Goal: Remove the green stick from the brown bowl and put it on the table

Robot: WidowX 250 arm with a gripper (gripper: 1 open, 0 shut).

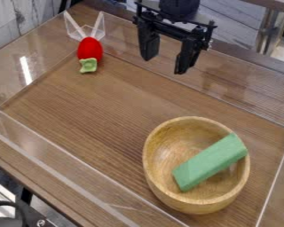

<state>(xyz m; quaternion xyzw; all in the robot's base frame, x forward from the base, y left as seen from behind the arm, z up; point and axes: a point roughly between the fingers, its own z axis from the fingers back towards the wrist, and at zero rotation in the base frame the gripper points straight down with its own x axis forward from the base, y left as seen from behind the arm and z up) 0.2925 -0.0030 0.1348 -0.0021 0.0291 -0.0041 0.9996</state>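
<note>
Brown wood grain runs under everything, a table (103, 118) that fills most of the frame, with its clear edging along the left side. Over it, at the top centre of the frame, hangs my claw (166, 66), fingers spread wide and nothing between them. I hold it well apart from every loose object, up and away from the work.

Nearest to me, in the upper left of the frame, a small red thing (91, 50) with a green base lies on the wood; I judge it no part of this job.

Farther out, at the lower right, sits the bowl (166, 137), wide, round and tan. The stick (211, 163) is in it, over toward the right-hand side. Its long axis runs on a slant, from the lower left of the bowl up to the right, and its upper end comes close to the rim, though whether it touches I cannot tell.

So the task looks barely begun: the stick is yet to be grasped, lifted out and set on the table. I think I need to come down and right, then turn my fingers to close across its narrow width, minding the rim.
</note>
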